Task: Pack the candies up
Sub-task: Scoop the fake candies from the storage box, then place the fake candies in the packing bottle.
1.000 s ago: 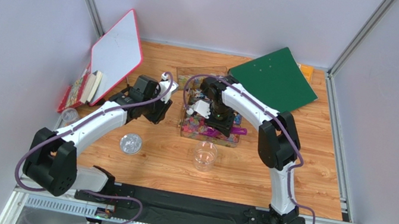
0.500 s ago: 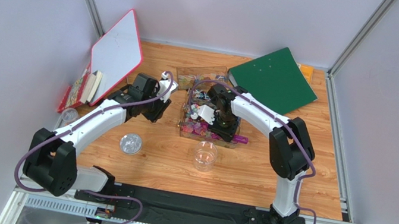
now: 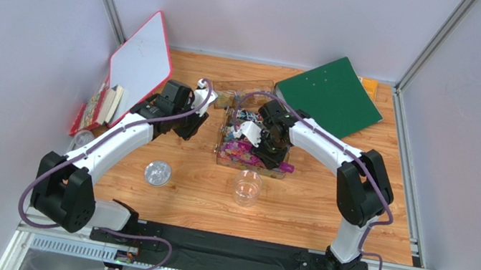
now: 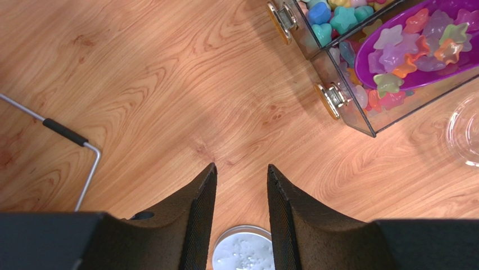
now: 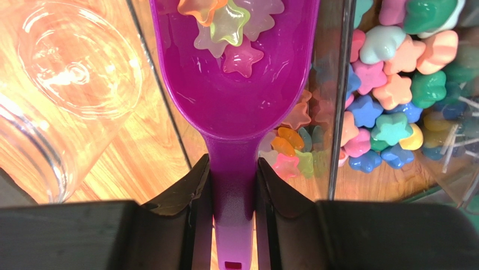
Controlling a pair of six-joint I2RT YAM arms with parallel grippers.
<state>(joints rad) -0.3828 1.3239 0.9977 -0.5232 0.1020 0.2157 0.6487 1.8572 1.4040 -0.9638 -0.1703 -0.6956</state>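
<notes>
A wooden table [image 3: 296, 216] is enclosed by pale grey walls. From above, a board [image 3: 140, 61] is seen leaning at ten o'clock, a folder [image 3: 329, 95] lying at one o'clock, and a clear box [image 3: 221, 148] set at the centre. A cup [image 3: 246, 187] stands just beside the box at its six o'clock, and a lid [image 3: 157, 173] lies at its eight o'clock. The left gripper [image 3: 188, 127] is held over bare wood at the box's nine o'clock. The right gripper [image 3: 269, 155] is lowered over the box, and its grip is hard to make out here.

In the left wrist view, the left jaws are seen moderately parted with nothing between them. The lid is cut off at six o'clock. At two o'clock a purple scoop [image 4: 405, 62] is shown inside the box, loaded with star-shaped candies [image 4: 419, 45]. More of them are heaped behind the box wall. A wire stand [image 4: 67, 135] is cut off at nine o'clock.

In the right wrist view, the scoop's handle is seen clamped between the right fingers [image 5: 191, 191]. The scoop's tip is cut off at twelve o'clock. The cup is shown at ten o'clock, outside the box wall.
</notes>
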